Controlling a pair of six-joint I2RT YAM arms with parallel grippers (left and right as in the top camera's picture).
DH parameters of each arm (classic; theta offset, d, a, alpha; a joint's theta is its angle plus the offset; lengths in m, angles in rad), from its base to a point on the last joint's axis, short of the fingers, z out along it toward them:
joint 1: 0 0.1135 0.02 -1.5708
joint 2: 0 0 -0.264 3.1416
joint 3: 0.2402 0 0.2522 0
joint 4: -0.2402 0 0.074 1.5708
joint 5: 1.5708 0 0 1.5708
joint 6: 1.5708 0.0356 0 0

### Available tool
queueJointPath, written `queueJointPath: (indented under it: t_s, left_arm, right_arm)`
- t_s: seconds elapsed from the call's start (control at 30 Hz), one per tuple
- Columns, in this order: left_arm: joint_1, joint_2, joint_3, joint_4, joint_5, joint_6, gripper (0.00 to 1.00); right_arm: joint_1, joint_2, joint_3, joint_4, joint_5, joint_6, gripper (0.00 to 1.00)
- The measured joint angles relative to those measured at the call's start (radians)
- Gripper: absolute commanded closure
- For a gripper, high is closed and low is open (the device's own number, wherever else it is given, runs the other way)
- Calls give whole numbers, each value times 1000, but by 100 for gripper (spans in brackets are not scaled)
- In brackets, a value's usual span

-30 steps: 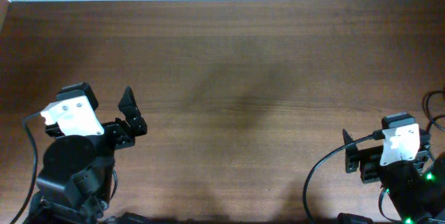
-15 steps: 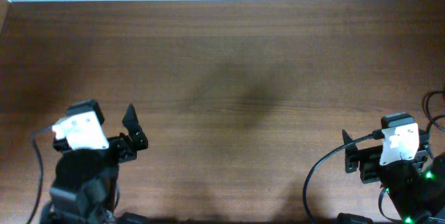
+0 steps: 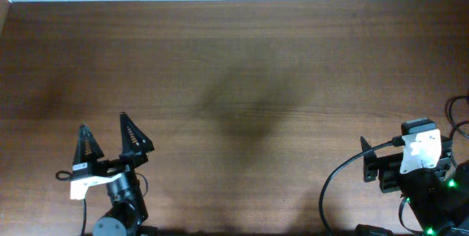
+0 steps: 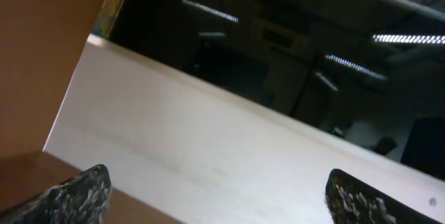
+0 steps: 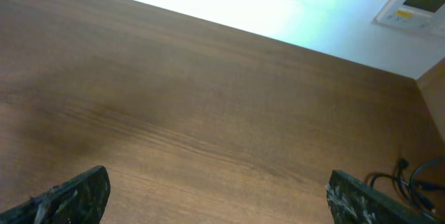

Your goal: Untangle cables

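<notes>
At the lower left of the overhead frame, the left gripper (image 3: 104, 127) is positioned over the bench (image 3: 242, 60) with its jaws spread wide. Its two ribbed fingers (image 3: 133, 134) point toward the top of the frame, and nothing is gripped between them. In the left wrist view the finger ends are seen in the two lower corners, well apart, against a pale band and a dark room with strip lights (image 4: 208, 10).

At the lower right of the overhead frame, the right arm (image 3: 421, 170) is positioned near the bench edge. In the right wrist view the jaws of the right gripper (image 5: 217, 200) are likewise spread. One finger end is seen in each lower corner, with wood grain between them.

Thin black cables (image 5: 411, 175) are seen in the lower right corner of the right wrist view. They also appear as loops at the right edge of the overhead frame, just beside the right arm. They are touched by neither gripper. Whether they are tangled cannot be told, as only a small part is shown. A white wall panel (image 5: 416, 1) is seen at the upper right of the right wrist view.
</notes>
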Motion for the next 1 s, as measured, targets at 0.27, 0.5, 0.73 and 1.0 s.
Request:
queueJointPath:
  t_s: [0.27, 0.5, 0.73, 1.0]
  left_arm:
    - [108, -152, -30, -232, 0, 0, 1]
    - [111, -155, -32, -587, 4, 0, 1]
    - [115, -156, -31, -640, 7, 6, 1]
    - [115, -156, -31, -652, 114, 333, 1]
  right_arm:
    - [0, 0, 0, 0, 0, 0, 1]
    - [0, 0, 0, 0, 0, 0, 1]
    - [0, 0, 0, 0, 0, 0, 1]
    - [0, 0, 0, 0, 0, 0, 1]
